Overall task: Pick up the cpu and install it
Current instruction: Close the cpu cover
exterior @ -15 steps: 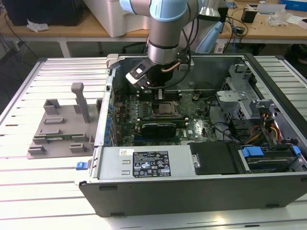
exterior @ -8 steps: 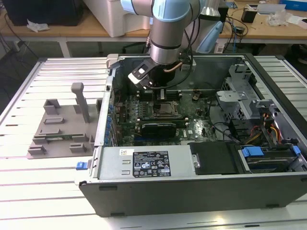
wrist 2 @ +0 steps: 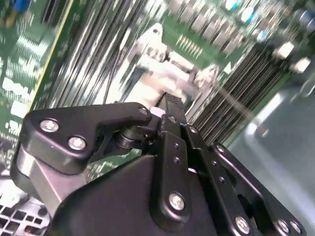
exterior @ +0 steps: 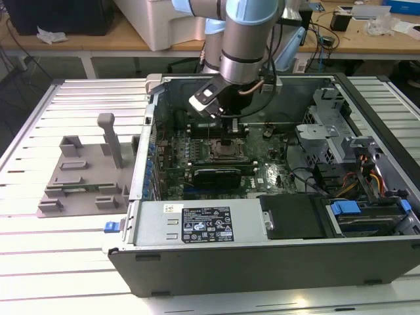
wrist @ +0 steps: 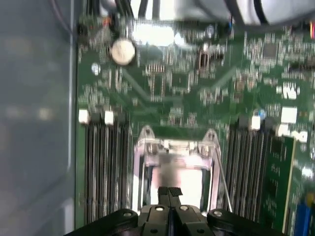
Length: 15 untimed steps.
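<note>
— While the arm hangs inside the open computer case [exterior: 262, 262], where does the cpu lie?

— By my reading, in its seat. In the first wrist view the cpu [wrist: 179, 173] appears as a pale silvery square within the metal socket frame [wrist: 172, 146] on the motherboard [wrist: 162, 88]. Whether it sits flat and fully home, I cannot tell.

— And the gripper?

— The gripper [wrist: 170, 191] stands directly over that square, close above it, with the jaws together and nothing seen between them. The exterior view places the gripper [exterior: 226, 131] low in the case, above the socket. Contact with the chip cannot be confirmed.

— What could go wrong from here?

— Three items, all judgement.
- **Tilted chip:** if the chip rests tilted, downward pressure from the closed tips would load one corner and could damage the contacts beneath.
- **Off-centre descent:** the tips could strike the socket frame (its edges stand close on either side) or slide the chip out of register.
- **Crowding:** the memory slots [wrist: 103, 167] flank the socket closely, so any sideways drift of the wrist risks striking them.

— Recommendation?

— Note the seating as unverified.
</note>
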{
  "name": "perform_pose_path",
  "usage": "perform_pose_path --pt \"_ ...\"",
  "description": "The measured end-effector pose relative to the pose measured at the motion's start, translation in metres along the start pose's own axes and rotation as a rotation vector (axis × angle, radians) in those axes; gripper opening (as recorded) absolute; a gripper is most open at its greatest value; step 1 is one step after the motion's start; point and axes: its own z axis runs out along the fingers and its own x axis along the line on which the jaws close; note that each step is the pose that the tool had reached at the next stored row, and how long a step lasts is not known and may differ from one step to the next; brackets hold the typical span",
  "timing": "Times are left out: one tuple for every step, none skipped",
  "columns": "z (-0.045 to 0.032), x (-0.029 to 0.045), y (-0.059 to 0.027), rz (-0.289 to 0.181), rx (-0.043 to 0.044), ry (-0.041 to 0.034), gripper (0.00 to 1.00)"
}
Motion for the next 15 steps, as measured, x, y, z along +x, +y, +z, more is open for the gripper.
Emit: perform_pose_path --pt "-0.0020 0.0000 0.0010 0.000 0.0000 0.0000 0.10" --pt "-0.0057 0.0000 0.0009 0.000 -0.0001 0.0002 0.10" --pt "-0.0119 0.0002 0.0004 0.000 -0.0001 0.0002 0.10" --pt "-0.0163 0.0002 0.0001 0.000 -0.0001 0.0002 0.10" --pt "-0.0209 0.0003 -0.0002 0.000 -0.0001 0.0002 0.10" --pt "-0.0277 0.0004 -0.0007 0.000 -0.0001 0.0003 0.10" --pt "-0.0336 0.0005 -0.0011 0.000 -0.0001 0.0002 0.10" --pt "-0.0382 0.0006 -0.0014 0.000 -0.0001 0.0002 0.10" --pt "-0.0433 0.0007 -0.0018 0.000 -0.0001 0.0003 0.10" --pt "-0.0471 0.0007 -0.0021 0.000 -0.0001 0.0002 0.10" --pt "-0.0520 0.0008 -0.0024 0.000 0.0000 0.0000 0.10" --pt "-0.0538 0.0008 -0.0026 0.000 -0.0001 0.0002 0.10" --pt "-0.0539 0.0009 -0.0026 0.000 -0.0002 0.0004 0.10" --pt "-0.0539 0.0009 -0.0026 0.000 -0.0002 0.0005 0.10" --pt "-0.0540 0.0009 -0.0026 0.000 -0.0002 0.0004 0.10"
